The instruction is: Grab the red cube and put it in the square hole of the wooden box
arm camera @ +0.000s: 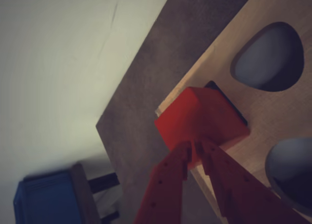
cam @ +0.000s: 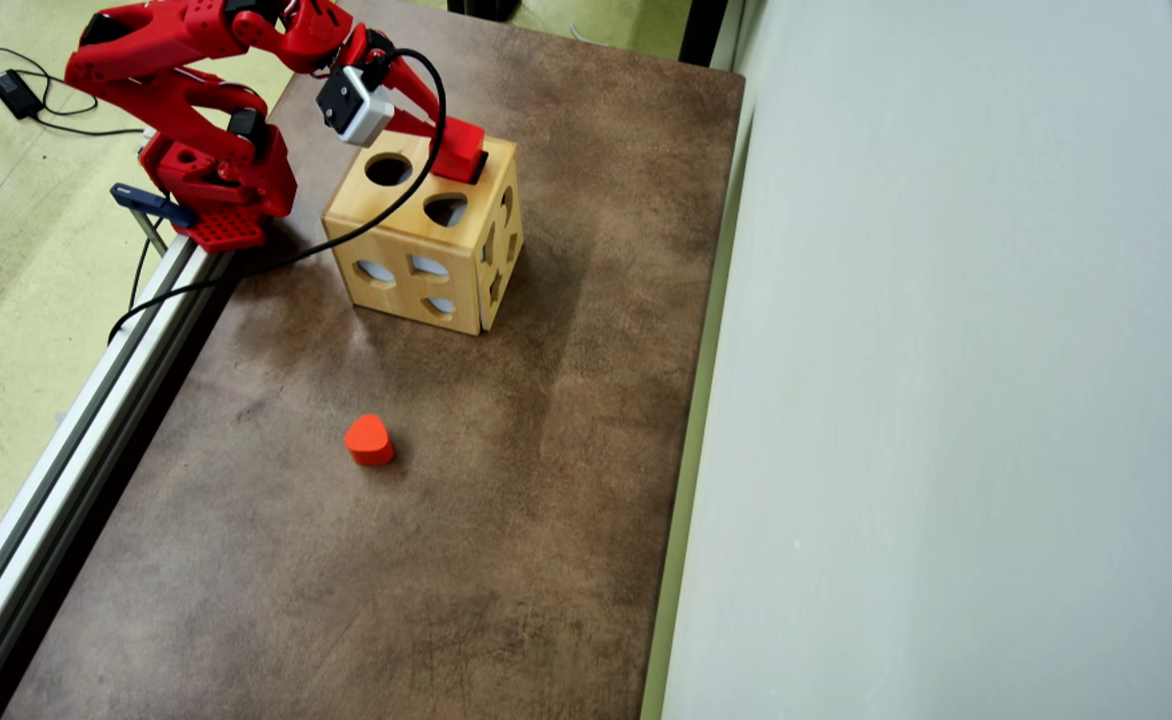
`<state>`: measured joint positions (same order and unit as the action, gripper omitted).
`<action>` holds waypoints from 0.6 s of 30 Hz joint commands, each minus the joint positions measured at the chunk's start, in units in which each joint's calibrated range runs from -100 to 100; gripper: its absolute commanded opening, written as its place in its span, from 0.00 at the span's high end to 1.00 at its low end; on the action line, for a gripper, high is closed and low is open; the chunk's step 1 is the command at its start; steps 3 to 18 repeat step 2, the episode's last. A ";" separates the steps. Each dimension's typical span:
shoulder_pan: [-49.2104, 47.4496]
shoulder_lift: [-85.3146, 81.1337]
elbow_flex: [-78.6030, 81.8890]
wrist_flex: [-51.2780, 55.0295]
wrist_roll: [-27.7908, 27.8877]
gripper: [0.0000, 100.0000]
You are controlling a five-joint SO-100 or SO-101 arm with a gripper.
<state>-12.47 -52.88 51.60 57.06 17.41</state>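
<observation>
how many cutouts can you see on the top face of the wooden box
3 on the wooden box: a round cutout nearest the arm's base, a rounded one beside it, and the square hole, mostly covered by the red cube.

Red cube (arm camera: 200, 124): deep red, plain faces. Gripper (arm camera: 195, 153): red, same as the arm (cam: 176, 60). Wooden box (cam: 396, 215): pale honey wood with dark cutouts; the square hole (arm camera: 229, 98) shows as a black sliver. Rounded-triangle block (cam: 369, 440): orange-red. Table (cam: 396, 560): mottled brown. Wall (cam: 946, 400): pale grey. Floor (cam: 6, 250): pale green. Camera housing (cam: 353, 105): white, with black cable (cam: 296, 255).
</observation>
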 commanded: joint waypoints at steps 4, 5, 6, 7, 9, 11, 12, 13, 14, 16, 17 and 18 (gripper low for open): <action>0.58 -1.09 3.05 6.51 1.22 0.98; 0.58 -1.09 3.05 6.51 1.22 0.98; 0.58 -1.09 3.05 6.51 1.22 0.98; 0.58 -1.09 3.05 6.51 1.22 0.98; 0.58 -1.09 3.05 6.51 1.22 0.98; 0.58 -1.09 3.05 6.51 1.22 0.98; 0.58 -1.09 3.05 6.51 1.22 0.98; 0.58 -1.09 3.05 6.51 1.22 0.98; 0.58 -1.09 3.05 6.51 1.22 0.98; 0.58 -1.09 3.05 6.51 1.22 0.98; 0.58 -1.09 3.05 6.51 1.22 0.98; 0.58 -1.09 3.05 6.51 1.22 0.98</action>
